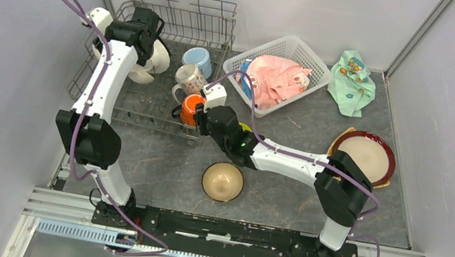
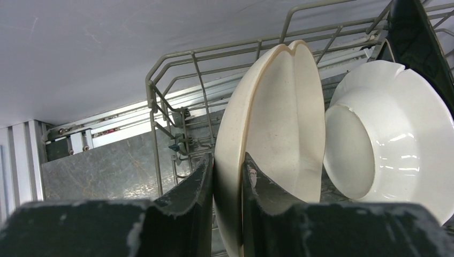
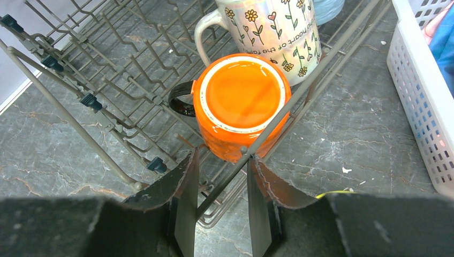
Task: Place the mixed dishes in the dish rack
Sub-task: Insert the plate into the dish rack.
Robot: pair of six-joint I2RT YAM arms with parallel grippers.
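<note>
In the grey wire dish rack [image 1: 182,6], my left gripper [image 2: 228,166] is shut on the rim of a cream divided plate [image 2: 278,123], which stands upright. A white bowl [image 2: 391,134] leans beside it, and a dark plate [image 2: 415,43] stands behind. My right gripper [image 3: 222,156] is open above the rack's near wall, with only a rack wire showing below the gap. Just past its tips an orange mug [image 3: 241,96] sits upside down in the rack. A white patterned mug [image 3: 273,32] and a light-blue mug [image 1: 198,61] lie behind it. A tan bowl [image 1: 223,181] and a red-rimmed plate [image 1: 364,156] sit on the table.
A white lattice basket [image 1: 294,49] holding a pink cloth [image 1: 278,78] stands right of the rack. A mint-green cloth [image 1: 353,80] lies at the back right. A sliver of lime-green bowl [image 1: 243,128] shows under the right arm. Grey walls close in both sides.
</note>
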